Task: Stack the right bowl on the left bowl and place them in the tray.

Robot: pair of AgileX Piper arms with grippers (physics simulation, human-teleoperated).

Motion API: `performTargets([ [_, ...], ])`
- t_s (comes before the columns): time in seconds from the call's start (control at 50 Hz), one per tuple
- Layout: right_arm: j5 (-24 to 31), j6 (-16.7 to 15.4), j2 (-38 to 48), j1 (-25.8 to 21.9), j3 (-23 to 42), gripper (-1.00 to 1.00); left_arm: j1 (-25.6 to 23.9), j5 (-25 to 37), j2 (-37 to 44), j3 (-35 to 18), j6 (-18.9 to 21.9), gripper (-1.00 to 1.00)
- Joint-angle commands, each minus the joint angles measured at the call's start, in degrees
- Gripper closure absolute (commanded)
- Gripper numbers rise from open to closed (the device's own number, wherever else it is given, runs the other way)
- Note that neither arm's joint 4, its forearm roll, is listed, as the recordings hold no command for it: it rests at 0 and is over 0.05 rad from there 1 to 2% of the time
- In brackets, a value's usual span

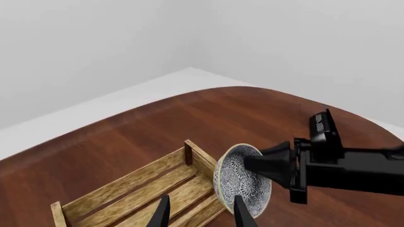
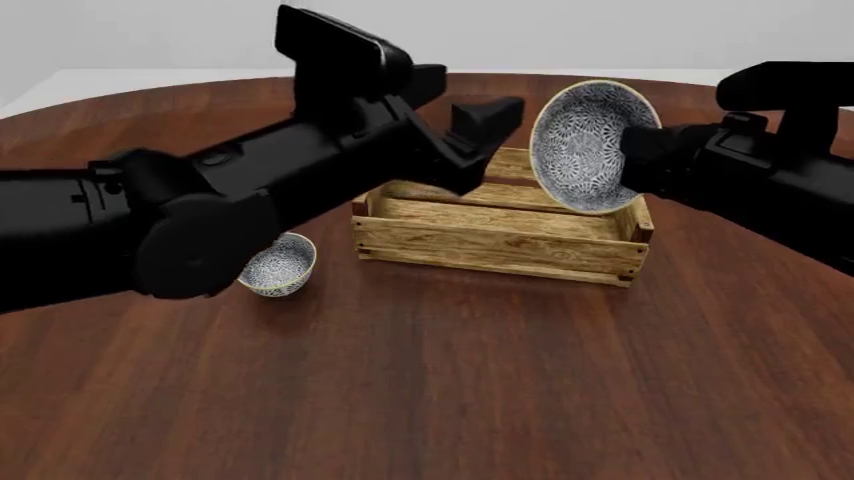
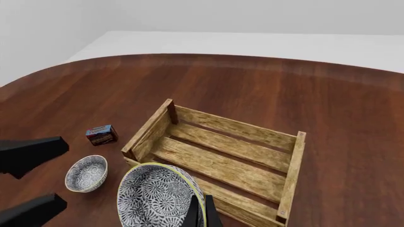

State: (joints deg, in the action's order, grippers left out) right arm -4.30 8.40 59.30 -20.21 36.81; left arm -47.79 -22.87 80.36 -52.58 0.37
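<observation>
Crate-like tray (image 2: 501, 243) sits mid-table; the right gripper (image 3: 200, 215) pinches the right bowl (image 2: 590, 146) by its rim, tilted above the tray's 3 o'clock end. At 9 o'clock the left bowl (image 2: 278, 265) rests upright, the left gripper (image 1: 198, 210) above the tray, fingers spread empty. A small printed box (image 3: 101, 135) lies nearby.

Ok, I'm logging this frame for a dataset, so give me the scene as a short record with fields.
right gripper: fingers pinching the rim of the right bowl, held tilted in the air over the tray
left gripper: open, holding nothing, above the tray
left bowl: upright on the table, left of the tray
small box: on the table
stacked: no
</observation>
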Motion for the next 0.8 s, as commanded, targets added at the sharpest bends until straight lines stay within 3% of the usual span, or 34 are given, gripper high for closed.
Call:
performTargets([
  [0.02, -0.1, 0.4, 0.0, -0.2, 0.3, 1.0, -0.1, -0.4, 2.9, -2.0, -0.7, -1.0],
  [0.8, -0.4, 0.9, 0.6, -1.8, 0.0, 1.0, -0.4, -4.8, 13.9, -5.5, -3.5, -1.0],
])
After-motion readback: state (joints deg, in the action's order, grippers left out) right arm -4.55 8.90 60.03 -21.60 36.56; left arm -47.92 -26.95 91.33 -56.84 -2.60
